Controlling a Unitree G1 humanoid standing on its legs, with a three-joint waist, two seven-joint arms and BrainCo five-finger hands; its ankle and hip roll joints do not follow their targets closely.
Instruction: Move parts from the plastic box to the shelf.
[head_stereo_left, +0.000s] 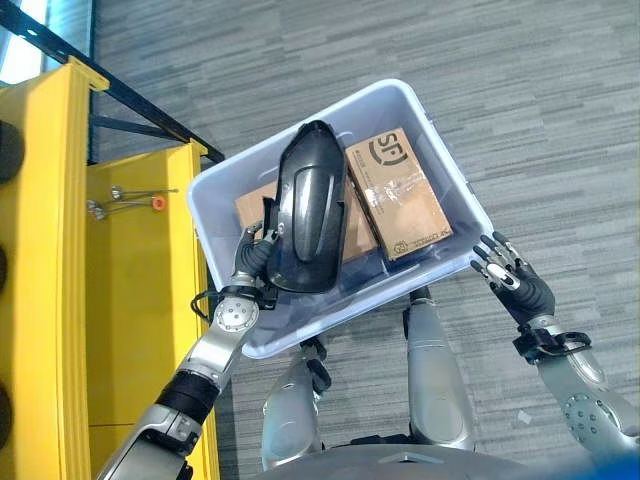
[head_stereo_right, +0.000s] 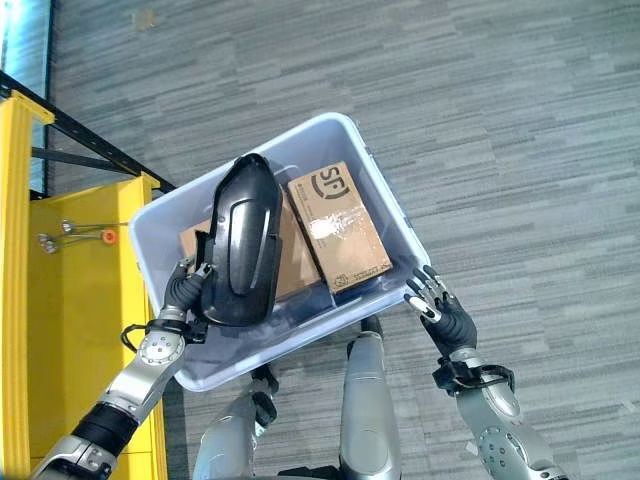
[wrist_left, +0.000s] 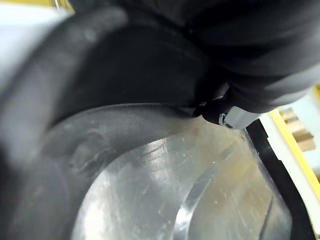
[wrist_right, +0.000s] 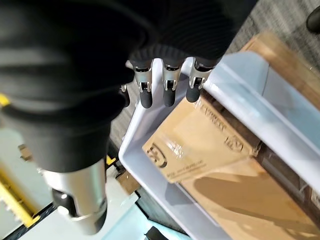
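Two cardboard boxes (head_stereo_left: 398, 192) in plastic box (head_stereo_left: 455, 180); left robot hand (head_stereo_left: 258, 250) clamps black part (head_stereo_left: 305, 205); right robot hand (head_stereo_left: 512, 275) spread.

The left arm reached up from the lower left, its left hand (head_stereo_left: 255, 252) curled around something dark. The right arm rose from the lower right, and the right hand (head_stereo_left: 515, 278) was free, fingers (wrist_right: 167, 92) straight and relaxed.

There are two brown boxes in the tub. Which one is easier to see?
The cardboard box by the plastic tub's right wall. It lies beside the other one, which the black part mostly hides.
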